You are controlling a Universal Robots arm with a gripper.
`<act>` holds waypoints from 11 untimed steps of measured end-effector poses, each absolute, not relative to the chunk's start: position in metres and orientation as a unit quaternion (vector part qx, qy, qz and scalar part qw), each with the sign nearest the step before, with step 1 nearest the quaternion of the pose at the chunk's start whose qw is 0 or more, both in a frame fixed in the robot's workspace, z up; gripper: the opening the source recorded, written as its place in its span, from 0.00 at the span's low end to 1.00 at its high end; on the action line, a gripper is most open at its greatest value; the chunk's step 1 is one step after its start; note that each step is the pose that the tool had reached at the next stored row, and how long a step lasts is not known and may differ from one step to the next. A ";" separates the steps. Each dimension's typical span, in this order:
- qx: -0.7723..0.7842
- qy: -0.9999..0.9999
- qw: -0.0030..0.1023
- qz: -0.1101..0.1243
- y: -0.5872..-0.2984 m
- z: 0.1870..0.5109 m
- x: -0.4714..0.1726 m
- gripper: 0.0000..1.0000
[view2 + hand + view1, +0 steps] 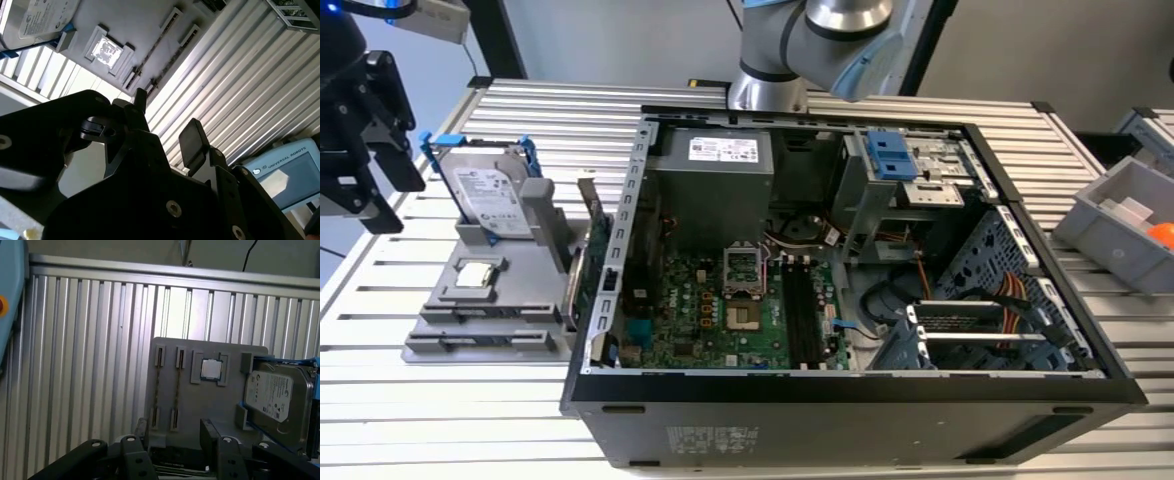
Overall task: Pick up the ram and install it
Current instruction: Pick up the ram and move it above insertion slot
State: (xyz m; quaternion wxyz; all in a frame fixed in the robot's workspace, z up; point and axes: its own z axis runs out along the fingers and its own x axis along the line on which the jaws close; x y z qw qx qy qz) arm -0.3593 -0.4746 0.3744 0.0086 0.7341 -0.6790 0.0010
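Two thin ram sticks [157, 385] stand on edge in the slots of a grey holder [210, 405], side by side. In the second wrist view they are narrow strips [155, 50]. The exterior view has them along the holder's near edge [480, 342]. My black gripper [387, 195] hangs above the holder, at the exterior view's left of the open computer case [854, 400]. Its fingers are open in both wrist views, with nothing between them [174, 432] [167, 120]. The holder lies just beyond the fingertips [207, 429].
A hard drive [494, 200] and a small silver processor chip [478, 275] share the holder. A green card [594, 250] stands on edge beside the case wall. Dark memory slots [803, 310] sit on the motherboard. A grey bin [1121, 220] stands at the exterior view's right.
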 end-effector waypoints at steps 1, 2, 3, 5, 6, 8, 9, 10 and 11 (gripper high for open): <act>0.734 -0.679 0.006 -0.002 -0.475 0.374 -0.359 1.00; 0.734 -0.679 0.002 -0.005 -0.475 0.373 -0.359 1.00; 0.734 -0.679 -0.001 -0.008 -0.475 0.373 -0.359 1.00; 0.734 -0.679 -0.007 -0.013 -0.475 0.372 -0.359 1.00; 0.734 -0.679 -0.007 -0.013 -0.475 0.371 -0.359 1.00; 0.734 -0.679 -0.007 -0.013 -0.475 0.371 -0.359 1.00; 0.734 -0.679 -0.007 -0.013 -0.475 0.370 -0.359 1.00; 0.734 -0.679 -0.006 -0.013 -0.475 0.370 -0.359 1.00; 0.734 -0.679 -0.007 -0.013 -0.475 0.370 -0.359 1.00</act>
